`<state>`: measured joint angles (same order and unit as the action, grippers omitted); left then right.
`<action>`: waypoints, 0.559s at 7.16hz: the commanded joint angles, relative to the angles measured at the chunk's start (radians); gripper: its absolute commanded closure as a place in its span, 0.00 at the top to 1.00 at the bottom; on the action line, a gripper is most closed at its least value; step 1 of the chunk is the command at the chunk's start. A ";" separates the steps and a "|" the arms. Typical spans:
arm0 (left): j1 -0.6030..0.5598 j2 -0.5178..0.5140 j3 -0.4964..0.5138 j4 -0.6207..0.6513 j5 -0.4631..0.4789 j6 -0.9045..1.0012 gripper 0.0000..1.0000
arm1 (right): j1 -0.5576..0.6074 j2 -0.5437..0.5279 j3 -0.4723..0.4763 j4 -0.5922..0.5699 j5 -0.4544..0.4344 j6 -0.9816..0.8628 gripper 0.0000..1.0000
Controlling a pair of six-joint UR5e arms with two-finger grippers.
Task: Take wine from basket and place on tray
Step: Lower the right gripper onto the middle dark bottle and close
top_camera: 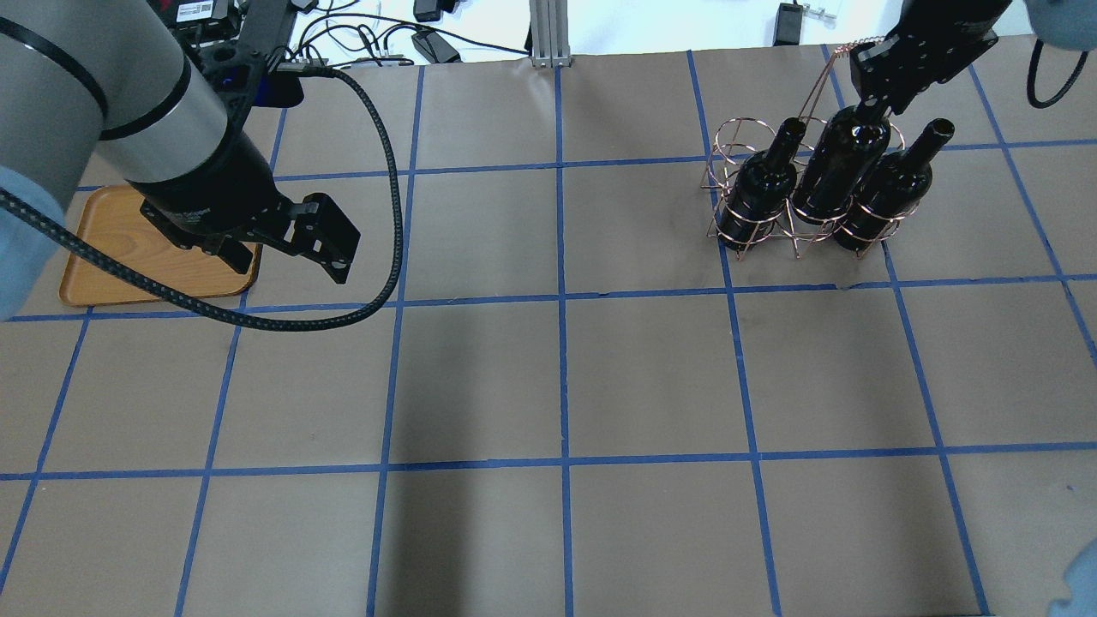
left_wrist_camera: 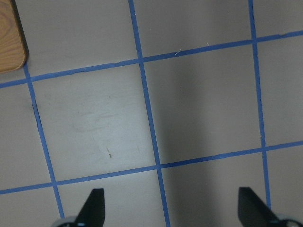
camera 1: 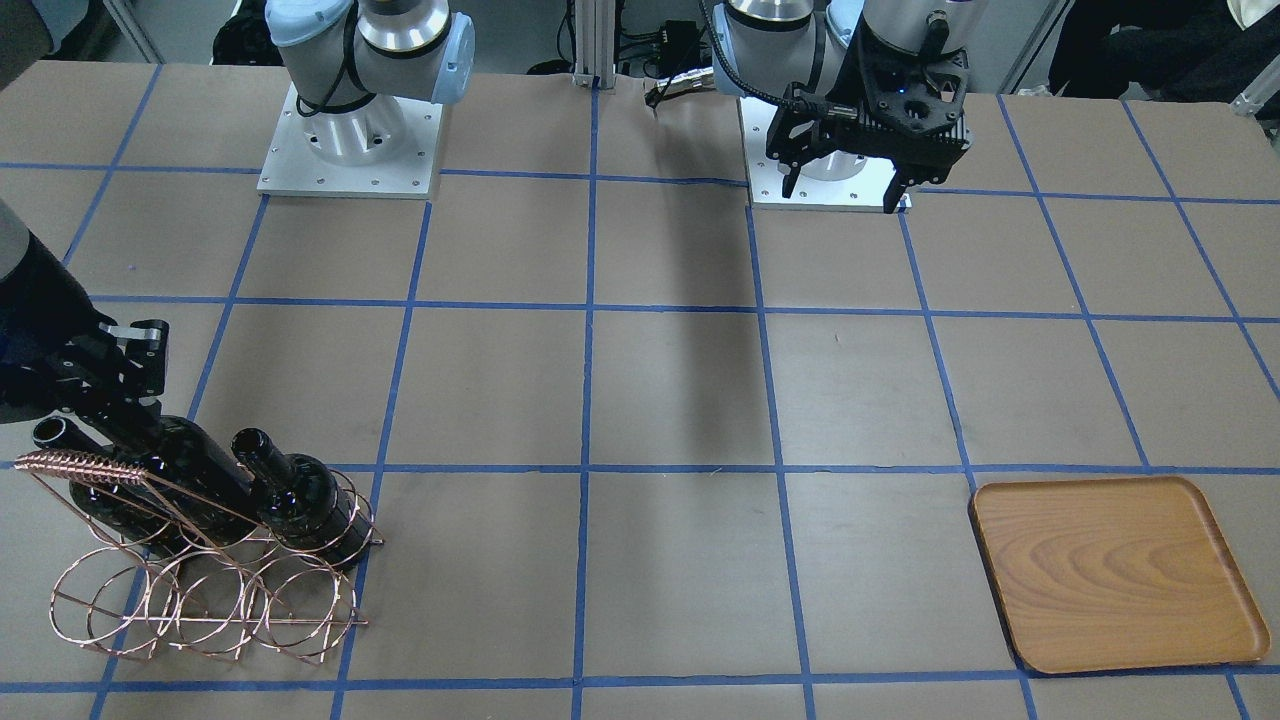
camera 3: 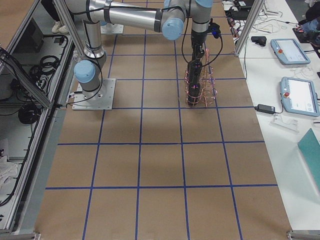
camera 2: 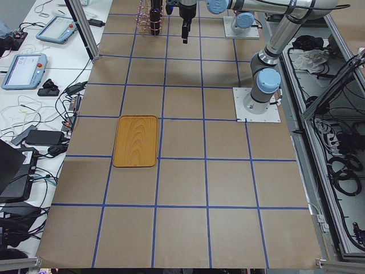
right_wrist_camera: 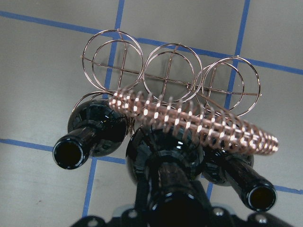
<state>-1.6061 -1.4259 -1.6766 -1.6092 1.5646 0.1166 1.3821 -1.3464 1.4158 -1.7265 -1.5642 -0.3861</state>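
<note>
Three near-black wine bottles stand in the copper wire basket [top_camera: 727,144] at the table's far right. My right gripper [top_camera: 874,96] is shut on the neck of the middle bottle [top_camera: 840,167]. That bottle's lower body is inside the hoops. The right wrist view shows its neck [right_wrist_camera: 170,184] between the other two bottles' open mouths, under the twisted handle [right_wrist_camera: 189,118]. The front view shows the same grip [camera 1: 125,405] by the basket [camera 1: 200,600]. The wooden tray [camera 1: 1110,575] lies empty at the other end of the table. My left gripper [camera 1: 843,188] hangs open and empty near its base, above bare table [left_wrist_camera: 173,208].
The table is brown paper with a blue tape grid. The two other bottles [top_camera: 763,180] [top_camera: 891,188] flank the held one closely. The basket's front row of hoops [right_wrist_camera: 168,71] is empty. The tray's corner [left_wrist_camera: 9,38] shows in the left wrist view. Both arm bases [camera 1: 350,150] stand at the robot's side.
</note>
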 commanded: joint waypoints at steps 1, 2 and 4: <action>0.000 0.001 0.000 0.000 0.000 0.000 1.00 | 0.000 0.033 0.005 -0.024 0.001 -0.007 0.00; 0.000 0.001 0.000 0.000 0.000 0.000 1.00 | 0.000 0.045 0.008 -0.033 0.000 -0.005 0.00; 0.000 0.001 0.000 0.000 0.000 0.000 1.00 | 0.000 0.069 0.011 -0.054 0.000 0.004 0.00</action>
<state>-1.6061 -1.4252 -1.6767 -1.6091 1.5647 0.1166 1.3821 -1.2890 1.4239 -1.7702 -1.5644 -0.3864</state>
